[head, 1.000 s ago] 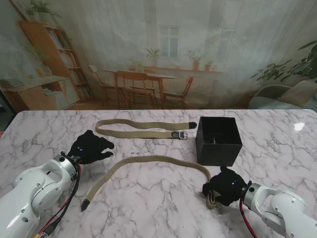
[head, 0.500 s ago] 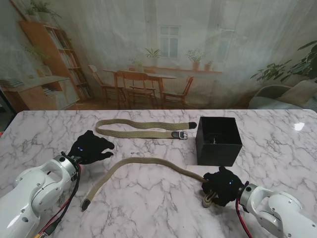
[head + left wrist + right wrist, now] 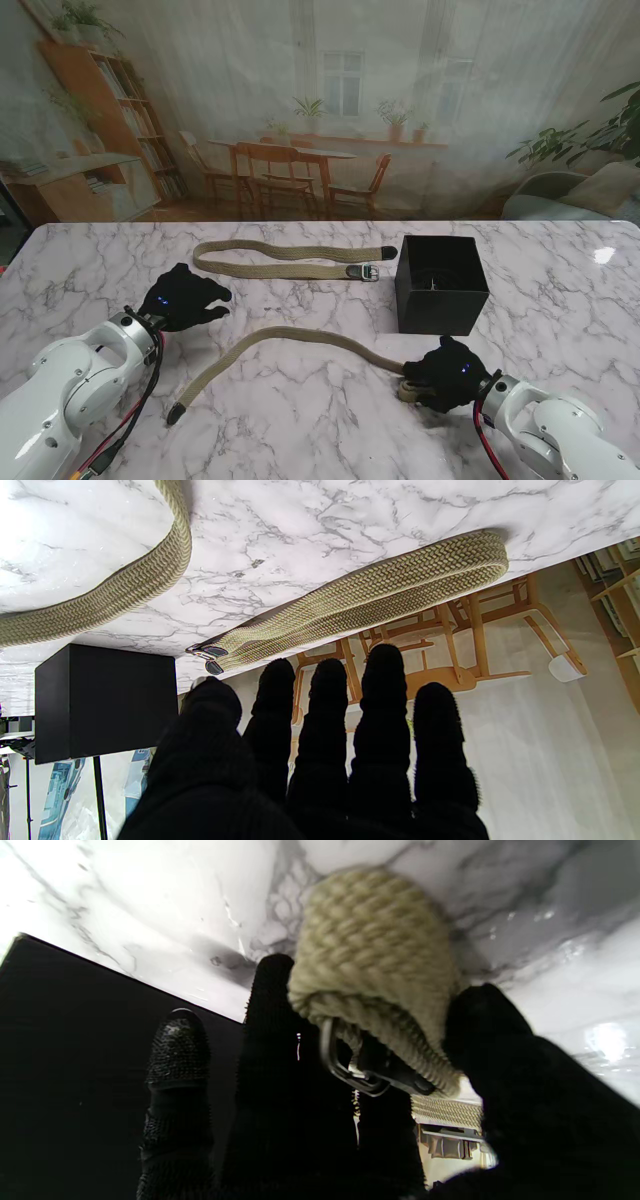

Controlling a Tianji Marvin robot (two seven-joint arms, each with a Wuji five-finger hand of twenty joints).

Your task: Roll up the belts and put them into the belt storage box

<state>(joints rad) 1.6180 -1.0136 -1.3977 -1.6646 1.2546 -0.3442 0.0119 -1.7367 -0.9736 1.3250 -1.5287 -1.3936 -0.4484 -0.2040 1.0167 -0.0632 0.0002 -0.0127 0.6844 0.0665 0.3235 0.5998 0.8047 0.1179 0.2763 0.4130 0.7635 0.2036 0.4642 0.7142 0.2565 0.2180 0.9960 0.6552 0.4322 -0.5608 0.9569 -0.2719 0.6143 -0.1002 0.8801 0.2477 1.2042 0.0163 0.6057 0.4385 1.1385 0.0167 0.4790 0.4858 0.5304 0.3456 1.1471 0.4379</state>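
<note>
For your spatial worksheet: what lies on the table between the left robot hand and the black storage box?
In the stand view, only bare marble lies between left robot hand and box.

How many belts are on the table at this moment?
2. The far belt lies folded, left of the black box. The near belt lies nearer to me, its buckle end in the right hand.

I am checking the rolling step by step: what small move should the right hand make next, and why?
Probably one more turn of the roll toward the belt's free end. The right hand holds only a small coil at the buckle, and most of the near belt lies flat.
</note>
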